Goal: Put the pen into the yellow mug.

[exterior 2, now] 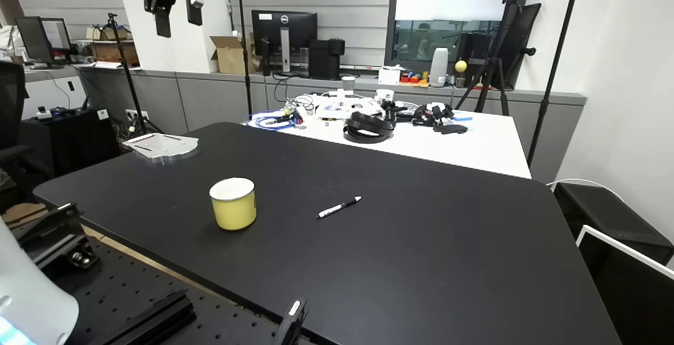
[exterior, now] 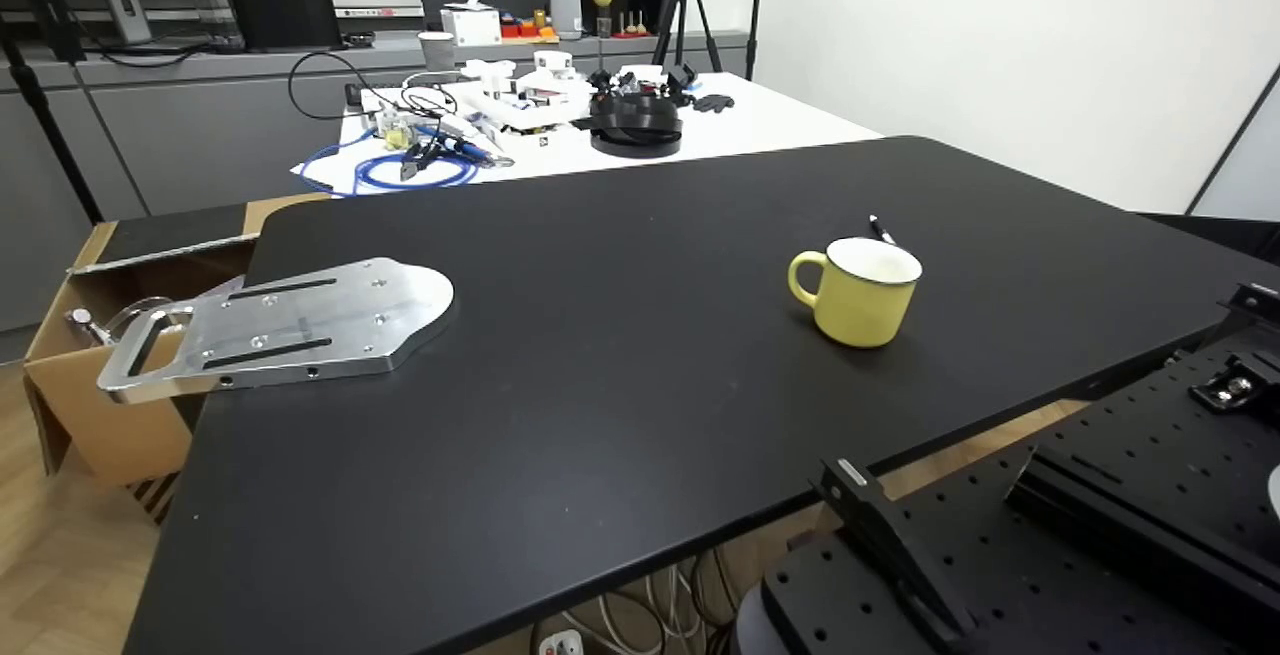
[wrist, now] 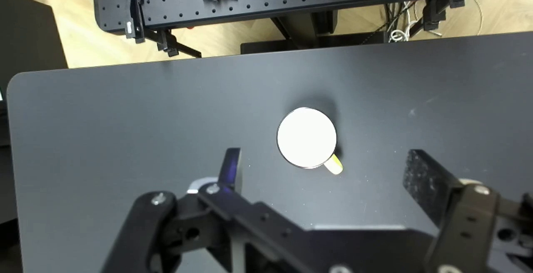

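Note:
The yellow mug (exterior: 862, 307) stands upright on the black table; it also shows in an exterior view (exterior 2: 235, 212) and from above in the wrist view (wrist: 307, 138), where its white inside is washed out. The pen (exterior 2: 339, 207), black and white, lies flat on the table, apart from the mug. In an exterior view the pen (exterior: 881, 229) is partly hidden behind the mug's rim. I cannot make it out in the wrist view. My gripper (exterior 2: 179, 19) is open and empty, high above the table. In the wrist view its fingers (wrist: 324, 169) are wide apart, with the mug far below.
A flat metal plate (exterior: 300, 320) lies at a table edge, over a cardboard box (exterior: 110, 385). A black perforated base (exterior 2: 174, 303) with raised brackets borders the table. A white table (exterior 2: 447, 145) with cables and parts adjoins it.

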Robot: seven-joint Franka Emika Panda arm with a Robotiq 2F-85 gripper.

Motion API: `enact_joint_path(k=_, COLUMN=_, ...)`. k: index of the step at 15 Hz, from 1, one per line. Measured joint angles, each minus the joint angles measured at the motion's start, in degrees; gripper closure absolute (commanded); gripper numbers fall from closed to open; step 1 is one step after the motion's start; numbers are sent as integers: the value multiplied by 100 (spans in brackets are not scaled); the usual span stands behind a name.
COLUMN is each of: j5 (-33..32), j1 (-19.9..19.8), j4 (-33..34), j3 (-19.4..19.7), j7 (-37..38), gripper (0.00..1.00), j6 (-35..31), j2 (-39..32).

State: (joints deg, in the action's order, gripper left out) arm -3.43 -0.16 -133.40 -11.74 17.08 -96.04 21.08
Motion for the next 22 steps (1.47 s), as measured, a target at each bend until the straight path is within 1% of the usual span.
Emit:
enact_joint_path(k=2, j5=0, j1=-9, j4=-4, j3=130, j7=0, gripper=0, j6=-309, j2=0)
enact_joint_path(k=5, j5=-26, j1=-83, j4=-9, j3=393, j7=-19, gripper=0, j6=-942, j2=-22)
enact_joint_path(k=8, j5=-141, j1=-244, j4=9, j3=668, j7=-56, gripper=0, j6=-1492, j2=-150)
enact_joint_path(k=11, j5=-206, j1=-464, j4=114, j3=986, j7=-146, gripper=0, j6=-1883, j2=-405)
enact_joint_path(k=16, j5=-190, j1=-797, j4=613, j3=1467, j7=-145, gripper=0, j6=-2433, j2=-1062)
enact_joint_path(k=19, j5=-108, j1=-879, j4=1019, j3=1674, j7=-142, gripper=0, j6=-2768, j2=-1585)
enact_joint_path(k=22, j5=64, j1=-886, j4=1426, j3=1791, j7=-143, gripper=0, j6=-3054, j2=-2188)
